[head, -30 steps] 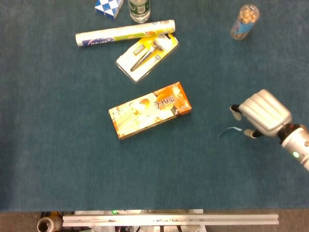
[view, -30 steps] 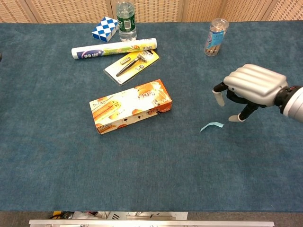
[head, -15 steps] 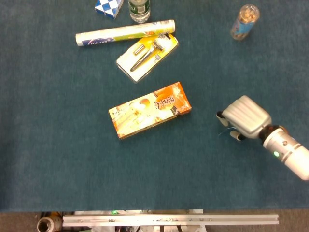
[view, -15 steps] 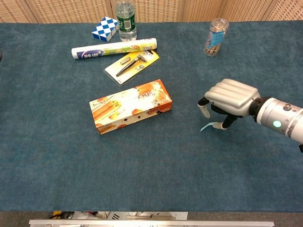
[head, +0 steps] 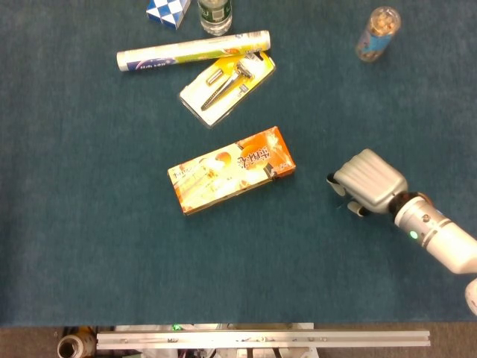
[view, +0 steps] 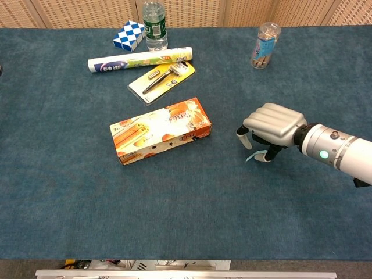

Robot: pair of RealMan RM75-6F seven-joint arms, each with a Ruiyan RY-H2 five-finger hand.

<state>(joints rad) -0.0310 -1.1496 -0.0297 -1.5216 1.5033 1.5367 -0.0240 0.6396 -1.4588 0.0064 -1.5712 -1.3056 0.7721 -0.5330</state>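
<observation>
The table (head: 89, 246) is seen from straight above in the head view, its near edge along the frame's bottom. In the chest view it is viewed from lower, at a forward slant, with a wall across the top. The same tabletop is shared by both.

The right hand (view: 272, 129) is sporting a ribbed, silvery-grey metal shell with dark joints and pale fingertips (view: 240, 133), and its white cylindrical forearm (view: 340, 156) is glowing with one small green light past a black wrist ring.
</observation>
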